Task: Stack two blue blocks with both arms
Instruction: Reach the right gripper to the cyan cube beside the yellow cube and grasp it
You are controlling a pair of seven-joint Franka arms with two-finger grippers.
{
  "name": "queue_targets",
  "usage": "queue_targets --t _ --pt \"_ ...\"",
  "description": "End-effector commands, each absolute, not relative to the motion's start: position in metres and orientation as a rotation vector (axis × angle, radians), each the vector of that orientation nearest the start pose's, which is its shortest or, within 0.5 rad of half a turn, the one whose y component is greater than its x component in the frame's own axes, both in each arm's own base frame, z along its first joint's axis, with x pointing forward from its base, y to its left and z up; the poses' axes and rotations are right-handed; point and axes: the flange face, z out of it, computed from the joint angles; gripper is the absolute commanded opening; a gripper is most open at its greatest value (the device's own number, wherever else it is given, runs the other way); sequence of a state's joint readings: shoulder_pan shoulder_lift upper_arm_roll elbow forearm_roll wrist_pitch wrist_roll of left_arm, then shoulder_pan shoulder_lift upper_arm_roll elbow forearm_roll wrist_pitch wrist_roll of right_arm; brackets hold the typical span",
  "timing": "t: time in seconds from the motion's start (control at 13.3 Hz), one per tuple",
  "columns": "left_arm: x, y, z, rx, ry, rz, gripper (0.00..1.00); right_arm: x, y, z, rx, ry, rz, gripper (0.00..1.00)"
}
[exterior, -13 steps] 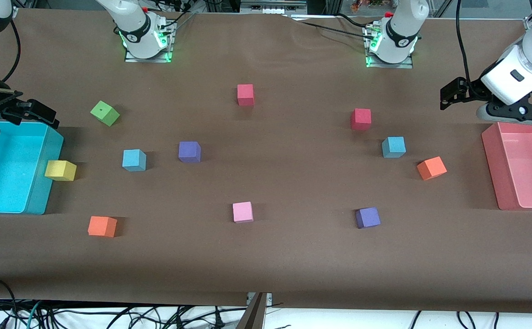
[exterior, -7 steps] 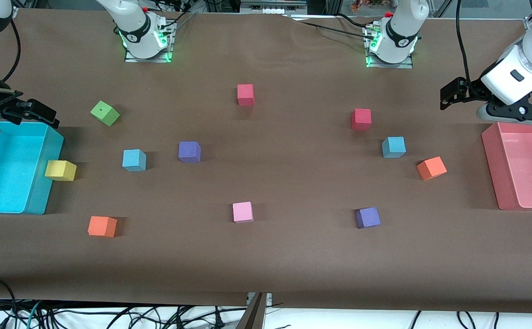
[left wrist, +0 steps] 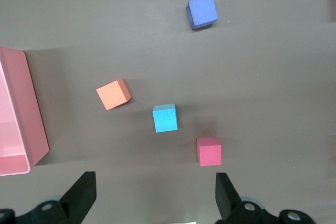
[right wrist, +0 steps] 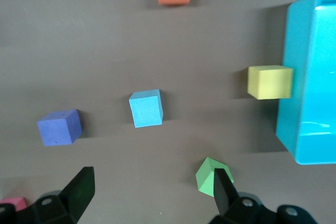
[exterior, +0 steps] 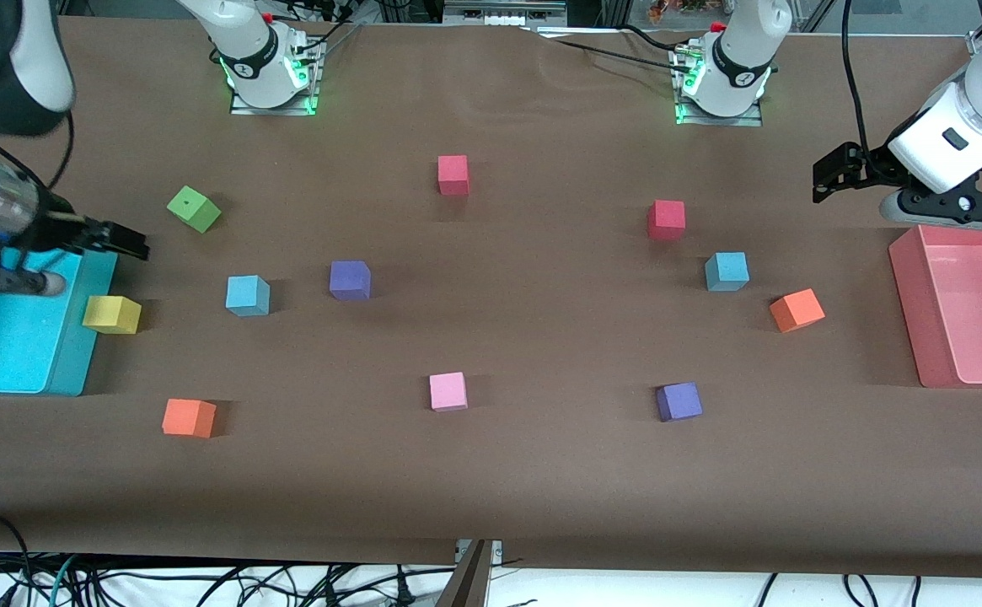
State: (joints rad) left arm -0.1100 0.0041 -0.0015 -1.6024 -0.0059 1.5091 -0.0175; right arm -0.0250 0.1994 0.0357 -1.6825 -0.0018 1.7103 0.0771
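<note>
Hovering with jaws wide and empty, right gripper (exterior: 124,246) sits over the cyan bin's (exterior: 77,371) edge, one blue block (exterior: 247,295) at its four o'clock. Left gripper (exterior: 828,179), jaws open, waits above the pink tray (exterior: 912,320); other blue block (exterior: 727,271) at seven o'clock. Both blocks lie apart, unstacked.

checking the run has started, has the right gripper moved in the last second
Yes. The right gripper has shifted from above the cyan bin rim toward the table's middle, closer to the blue block. Its fingers are open and empty.
</note>
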Motion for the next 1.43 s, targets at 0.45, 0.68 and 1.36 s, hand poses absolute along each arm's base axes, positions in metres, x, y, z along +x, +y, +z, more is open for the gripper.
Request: queue_targets --t 0.45,0.68,1.36 --pt "0.544 -0.063 0.610 -3.112 0.155 0.139 1.00 0.607 0.054 0.273 -3.126 0.056 0.269 1.00" --pt "0.545 -0.065 0.610 -3.112 0.159 0.146 1.00 0.588 0.052 0.246 -3.126 0.061 0.249 1.00" --pt "0.543 -0.063 0.612 -3.112 0.154 0.139 1.00 0.569 0.046 0.212 -3.129 0.063 0.330 1.00"
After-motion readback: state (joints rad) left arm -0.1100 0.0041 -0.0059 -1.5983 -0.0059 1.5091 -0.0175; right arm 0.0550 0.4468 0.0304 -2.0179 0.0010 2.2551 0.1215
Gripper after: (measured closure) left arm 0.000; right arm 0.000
